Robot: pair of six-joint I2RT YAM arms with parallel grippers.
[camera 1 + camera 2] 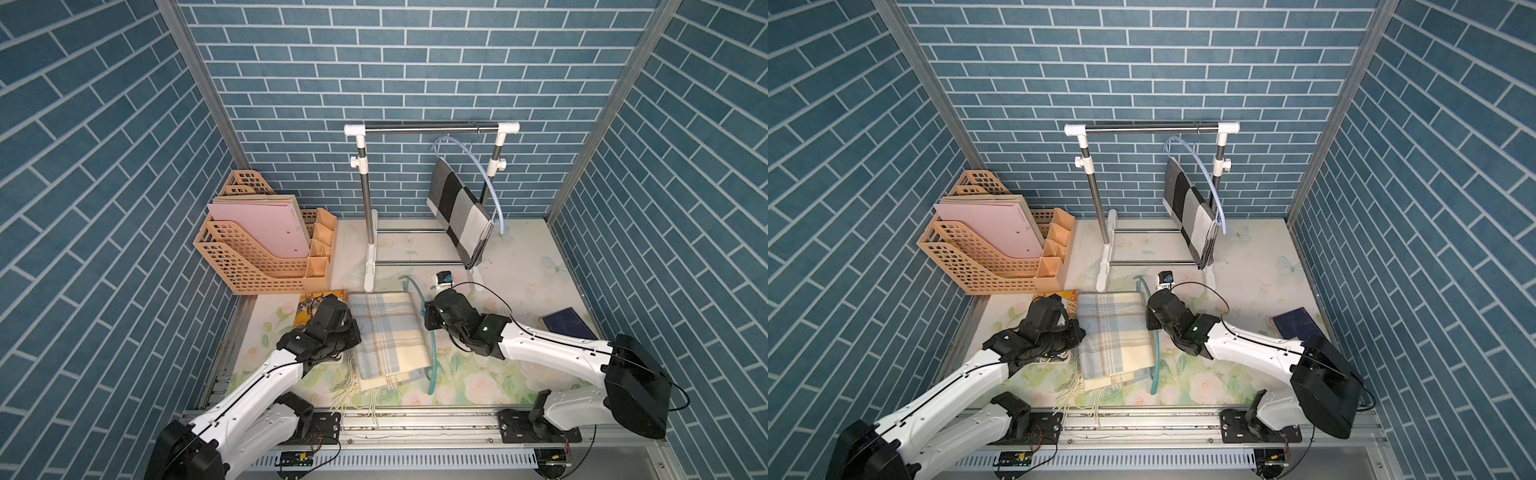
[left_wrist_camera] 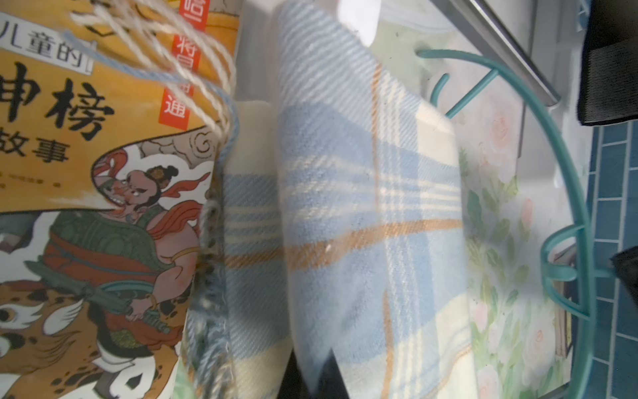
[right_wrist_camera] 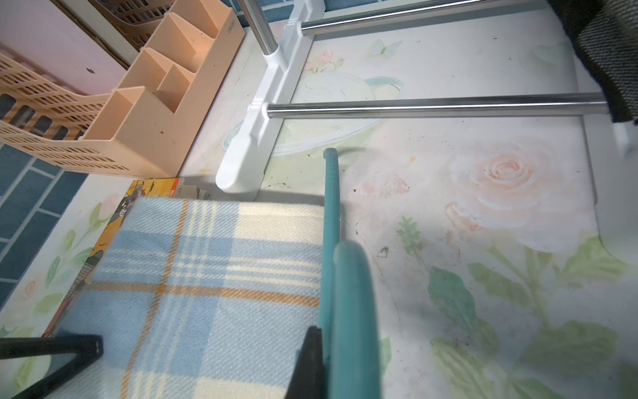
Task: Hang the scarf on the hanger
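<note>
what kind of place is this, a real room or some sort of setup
Probably a staged robot test cell, not a real room: brick-print wall panels in metal framing, a tabletop clothes rack on a floral table cover, and a file organiser as props.

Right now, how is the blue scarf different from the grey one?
The blue scarf lies folded on the table; the grey scarf hangs from the rack.
The grey scarf is draped over a pale hanger; the blue scarf is on the teal hanger.
The blue scarf is blue and cream; the grey scarf is black, grey and white.
Both are checked.
</note>
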